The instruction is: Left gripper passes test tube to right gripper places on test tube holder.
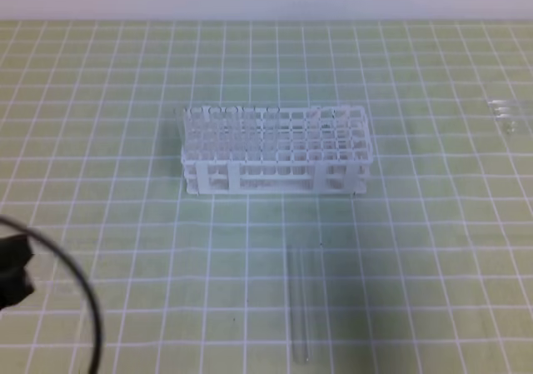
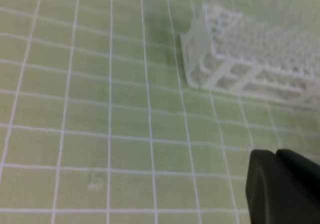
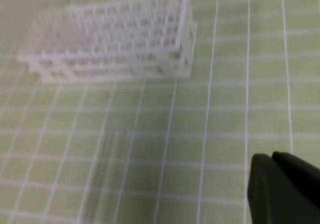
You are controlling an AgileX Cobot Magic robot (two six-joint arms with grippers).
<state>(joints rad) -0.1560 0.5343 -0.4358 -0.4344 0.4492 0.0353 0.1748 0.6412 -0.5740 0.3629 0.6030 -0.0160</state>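
**Tube flat on the surface, both hands clenched and holding nothing**

Your test tube (image 1: pixel 299 303) lies flat on the green gridded surface (image 1: pixel 433 249) in the lower middle of the exterior high view, running almost straight up and down the frame, with one end at the bottom edge. It sits below the test tube holder (image 1: pixel 275 151) and apart from it, touching neither hand.

The holder stands upright in the middle of that view, long side facing you. Clear tubes appear to fill its left portion, though the blur keeps you from counting them.

Your left hand (image 2: pixel 280 184) shows as a dark block at the lower right of the left wrist view, fingers pressed together with nothing between them. In the exterior high view only its black edge and looped cable (image 1: pixel 79 291) appear at the lower left.

Your right hand (image 3: pixel 282 186) fills the lower right corner of the right wrist view, likewise clenched and empty; the tube appears there as a faint streak at the lower left. It is out of the exterior high frame.

A small clear piece (image 1: pixel 504 112) rests near the upper right edge.
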